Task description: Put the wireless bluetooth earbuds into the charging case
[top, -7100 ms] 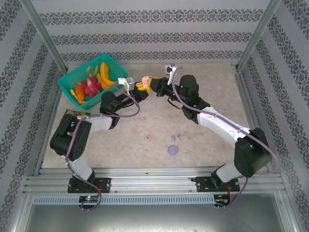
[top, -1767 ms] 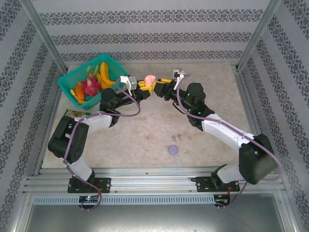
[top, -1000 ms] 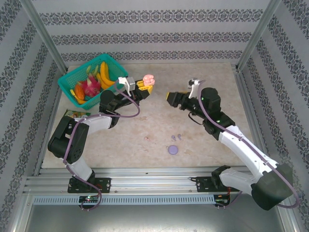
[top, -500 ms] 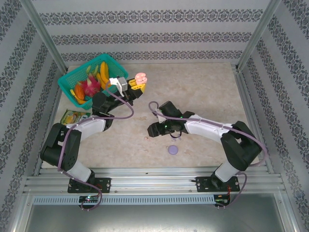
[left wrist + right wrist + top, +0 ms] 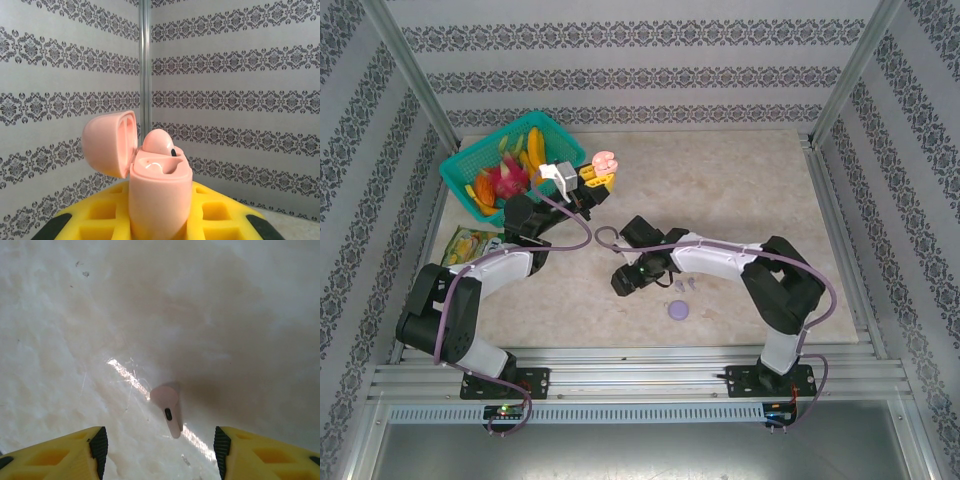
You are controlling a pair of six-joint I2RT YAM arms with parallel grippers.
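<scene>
In the overhead view the right gripper (image 5: 624,282) sits low over the desk (image 5: 750,200) at centre frame and covers whatever lies beneath it, so its jaw gap cannot be read there. The right wrist view supplies this. The fingers (image 5: 95,445) stand apart at the lower corners, cut off by the bottom edge, and one pink earbud (image 5: 167,407) lies loose on the desk between them, untouched. The left gripper (image 5: 598,178), upper left of centre, is clamped on the pink case (image 5: 604,160). The left wrist view shows the lid hinged open to the left and another earbud (image 5: 159,142) seated inside; the bottom edge cuts off the case body. Two lilac earbuds (image 5: 678,286) and a lilac case (image 5: 678,310) lie just right of the right gripper. A green basket (image 5: 485,143) of fruit-shaped items occupies the upper left, with a packet (image 5: 468,243) below it.
</scene>
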